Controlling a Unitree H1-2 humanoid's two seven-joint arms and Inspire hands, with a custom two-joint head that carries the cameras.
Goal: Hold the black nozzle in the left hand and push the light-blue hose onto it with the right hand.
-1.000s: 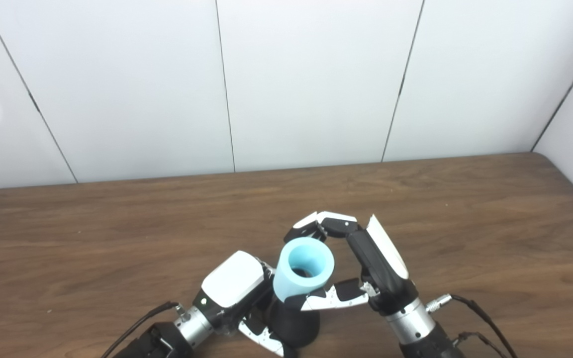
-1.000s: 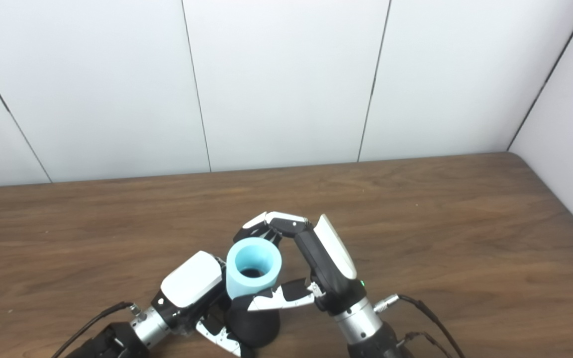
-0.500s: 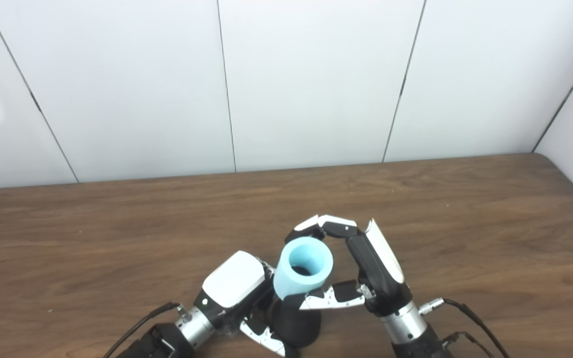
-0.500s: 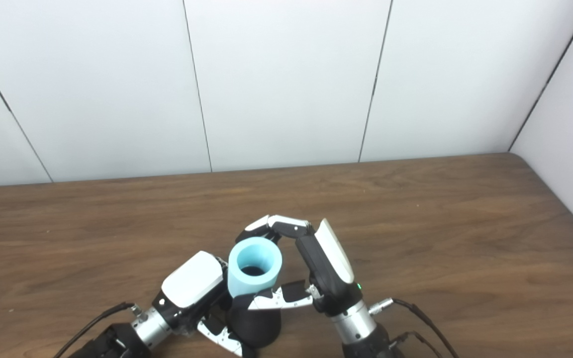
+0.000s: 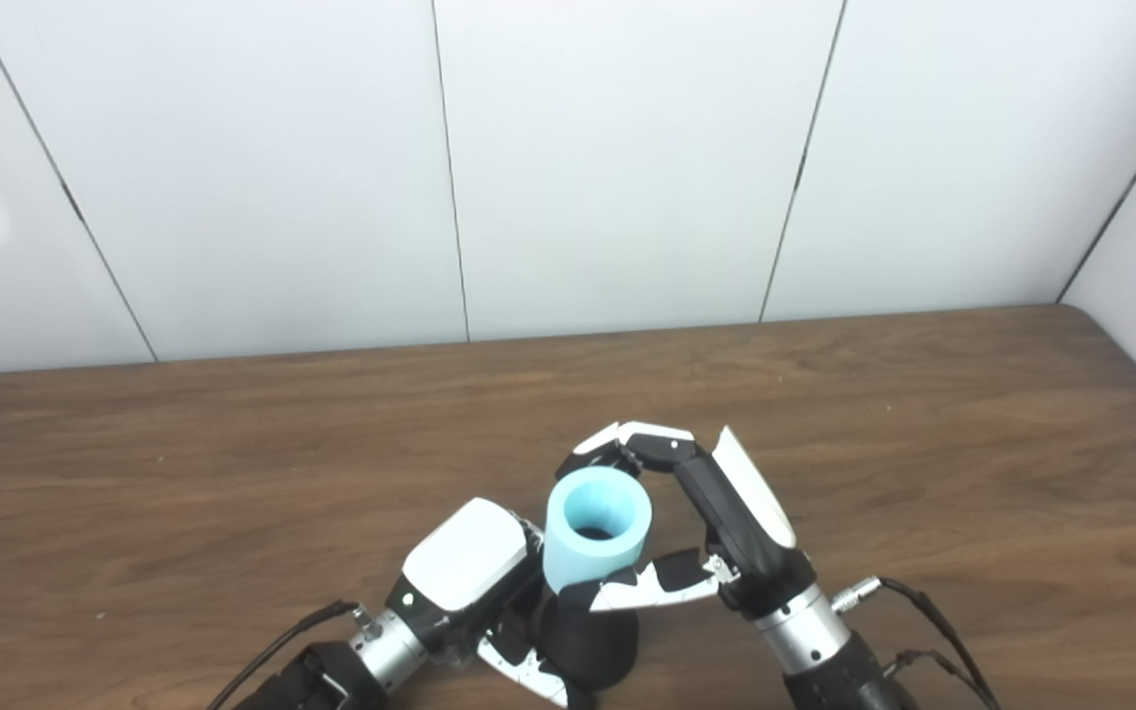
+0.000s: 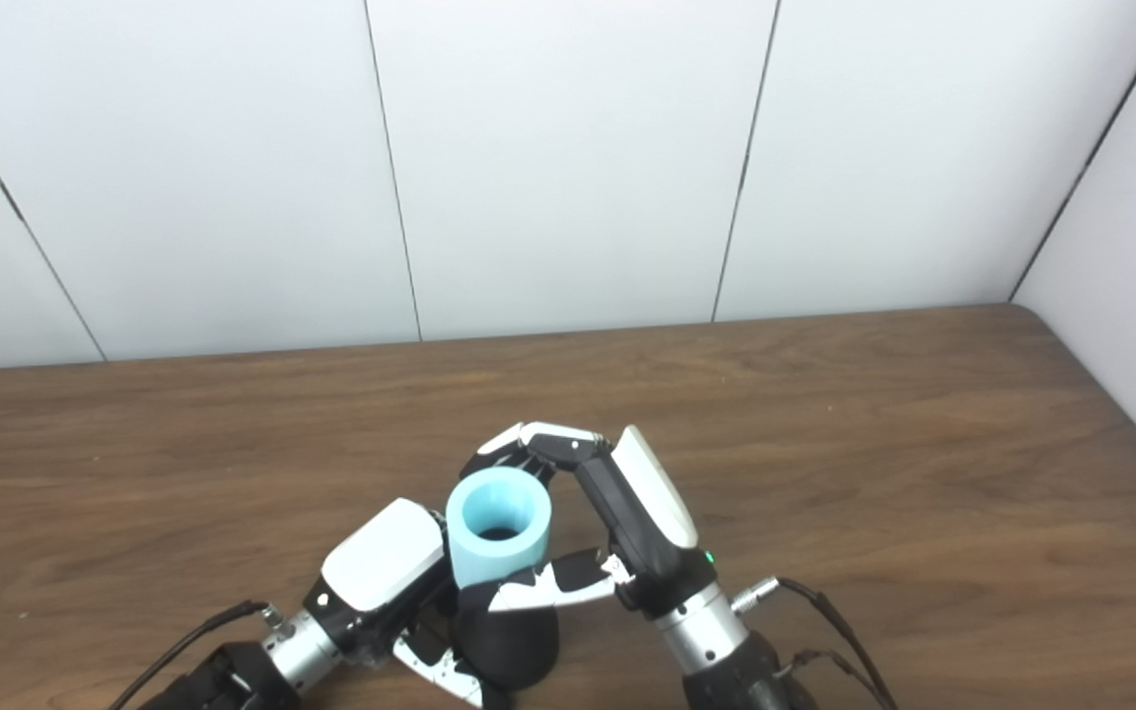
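We see a big brown table (image 5: 233, 463) in front of a white wall (image 5: 627, 148). Near the table's front edge, our right hand (image 5: 716, 523) is wrapped around the light-blue hose (image 5: 593, 537), fingers behind it and thumb in front. Our left hand (image 5: 464, 577) is closed around the black nozzle (image 5: 593, 646). The hose stands almost straight up, leaning a little left, with its open end pointing up at us. Its bottom end sits on top of the nozzle.
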